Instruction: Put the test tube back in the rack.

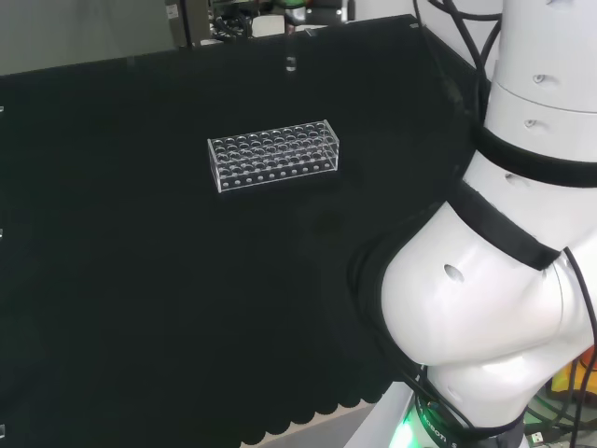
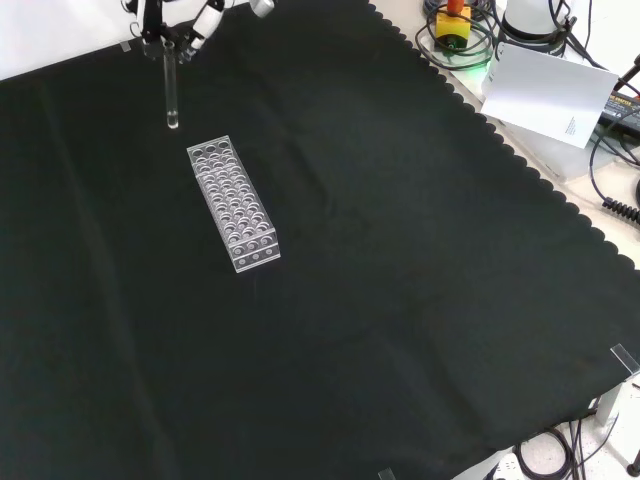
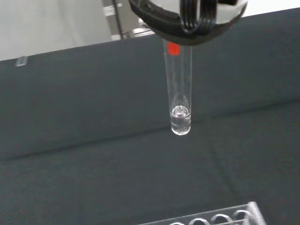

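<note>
My hand (image 2: 190,30) pinches the top of the test tube (image 2: 172,90). The tube hangs straight down, up just beyond the far end of the rack (image 2: 233,205).

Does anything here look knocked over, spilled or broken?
Nothing stands out. The test tube hangs upright from the hand, clear of the cloth and short of the rack. The rack sits flat on the black cloth, and no spill or crack shows.
</note>
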Controlling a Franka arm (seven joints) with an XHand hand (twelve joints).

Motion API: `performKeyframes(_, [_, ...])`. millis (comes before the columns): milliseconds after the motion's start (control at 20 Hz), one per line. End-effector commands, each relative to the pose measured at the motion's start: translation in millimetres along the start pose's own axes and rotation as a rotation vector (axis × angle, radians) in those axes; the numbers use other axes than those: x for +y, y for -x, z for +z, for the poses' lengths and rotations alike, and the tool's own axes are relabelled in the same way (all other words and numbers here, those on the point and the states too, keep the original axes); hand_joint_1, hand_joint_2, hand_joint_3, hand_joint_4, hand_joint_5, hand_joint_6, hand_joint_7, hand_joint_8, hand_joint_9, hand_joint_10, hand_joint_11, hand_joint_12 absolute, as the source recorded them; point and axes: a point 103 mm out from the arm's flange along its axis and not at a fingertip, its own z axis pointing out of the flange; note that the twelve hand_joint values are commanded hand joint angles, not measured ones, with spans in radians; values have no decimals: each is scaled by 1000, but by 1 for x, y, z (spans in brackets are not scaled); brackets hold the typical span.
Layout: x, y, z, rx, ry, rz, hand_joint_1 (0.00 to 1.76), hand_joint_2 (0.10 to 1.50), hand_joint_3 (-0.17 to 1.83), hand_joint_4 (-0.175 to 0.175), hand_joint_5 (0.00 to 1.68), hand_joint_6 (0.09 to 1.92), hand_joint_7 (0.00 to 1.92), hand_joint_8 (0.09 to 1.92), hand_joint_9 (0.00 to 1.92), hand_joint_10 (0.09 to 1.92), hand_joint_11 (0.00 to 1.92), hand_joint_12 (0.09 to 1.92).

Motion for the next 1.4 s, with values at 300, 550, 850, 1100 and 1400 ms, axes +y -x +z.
performKeyframes(300, [-3,-6,15,-9,-38,-38,1417,984,0,-175,1270,286,1309,846,1262,378,692,1253])
performKeyframes(550, [-5,2,29,-17,-64,-27,1416,984,0,-175,1270,286,1309,846,1262,378,691,1253])
performKeyframes(850, [-7,6,45,-18,-97,-20,1417,984,0,-175,1270,286,1310,845,1262,378,691,1253])
performKeyframes(1100, [-7,10,59,-33,-122,-13,1417,984,0,-175,1270,286,1310,845,1262,378,690,1253])
performKeyframes(1400, [-5,21,69,-69,-146,8,1417,984,0,-175,1270,286,1310,845,1262,377,690,1253])
